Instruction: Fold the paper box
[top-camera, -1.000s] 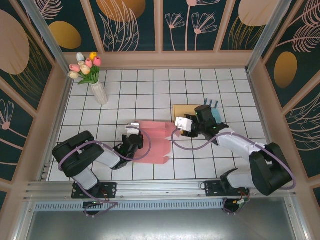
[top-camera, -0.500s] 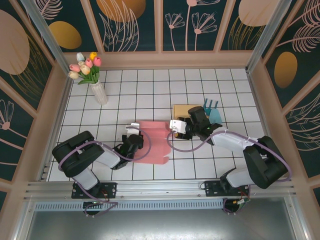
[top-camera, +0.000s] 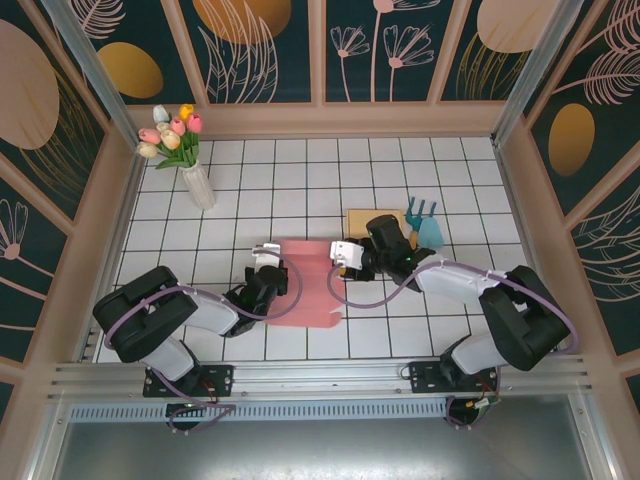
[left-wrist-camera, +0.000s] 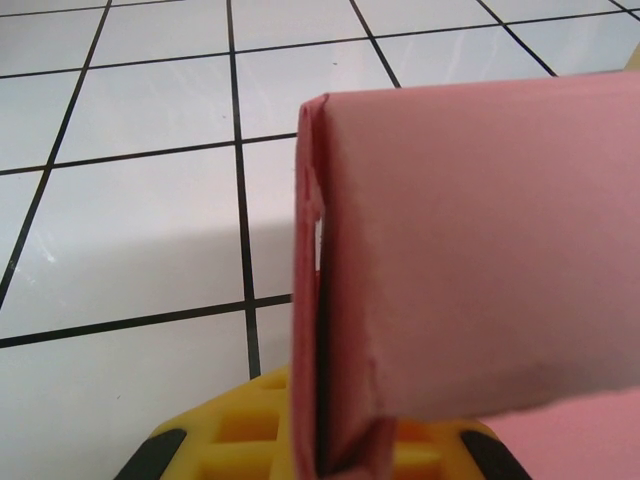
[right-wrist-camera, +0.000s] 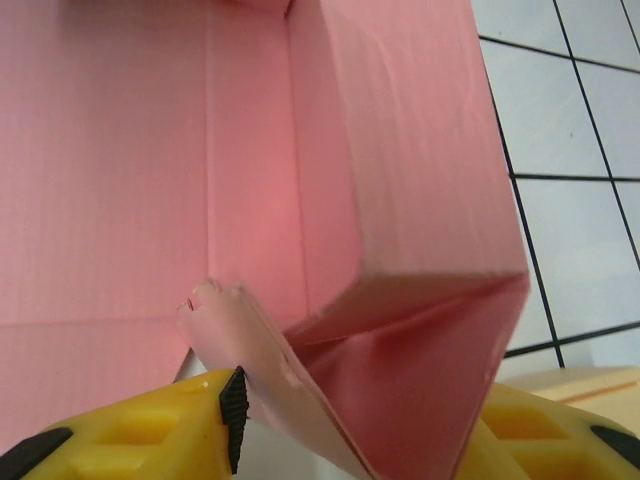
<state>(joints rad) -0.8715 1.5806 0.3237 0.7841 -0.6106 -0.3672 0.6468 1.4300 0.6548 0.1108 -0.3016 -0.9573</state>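
White, glossy tiled table (top-camera: 340, 180); matte pink paper box (top-camera: 312, 290), flat base with creased upright walls, lying between both grippers; left gripper (left-wrist-camera: 320, 445) pinches the thin wall edge; right gripper (right-wrist-camera: 350, 440) straddles the folded corner flap, can't tell if it grips.

Bright, even light from overhead: the white tiles (top-camera: 325, 177) read clean and the top view is sharp, its walls (top-camera: 60, 150) splaying outward at the edges. In the left wrist view the box (left-wrist-camera: 480, 250) drops a soft grey shadow leftward; right wrist — creases shaded, nearest flap blurred
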